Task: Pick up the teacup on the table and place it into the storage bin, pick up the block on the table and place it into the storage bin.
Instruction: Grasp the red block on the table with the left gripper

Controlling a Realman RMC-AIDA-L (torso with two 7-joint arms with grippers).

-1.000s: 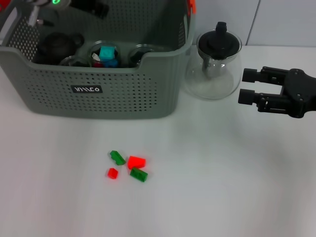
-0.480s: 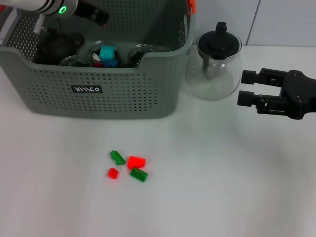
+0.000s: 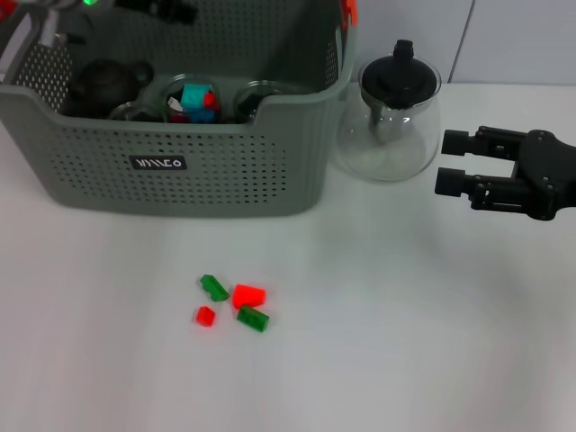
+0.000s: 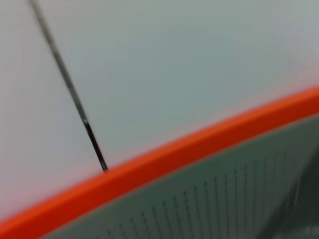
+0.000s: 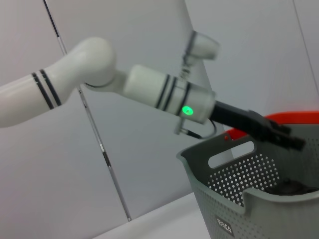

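Looking down from the head view, the storage bin [image 3: 180, 135] stands at the far left of the white counter [image 3: 405, 342], its dipped front rim and small black logo label facing the robot. Inside it lie a dark teapot [image 3: 106, 83], a few glass teacups [image 3: 256, 97] and some teal, red and blue blocks [image 3: 196, 99] resting in one of the cups. Just beside the bin's right wall stands a glass teapot [image 3: 389, 112] with a black lid. Four small blocks sit in a loose cluster on the counter in front of the bin: a green block [image 3: 214, 287], a red block [image 3: 248, 295], a smaller red block [image 3: 205, 316] and another green block [image 3: 253, 319]. The right claw [image 3: 452, 162] hovers over the counter to the right of the glass teapot, its two black fingers spread apart with nothing between them. The left claw [image 3: 171, 9] is above the bin's rear left part, mostly cut off by the frame edge; its fingers are apart.

The left wrist view shows only a blurred stretch of the bin's perforated wall [image 4: 239, 199], an orange band [image 4: 164, 162] above it, and a pale wall behind.

The right wrist view shows the left arm [image 5: 99, 74] reaching across, a green light lit on it, with its dark claw [image 5: 279, 134] held over the bin's [image 5: 234, 199] open top. No item is visible in that claw.
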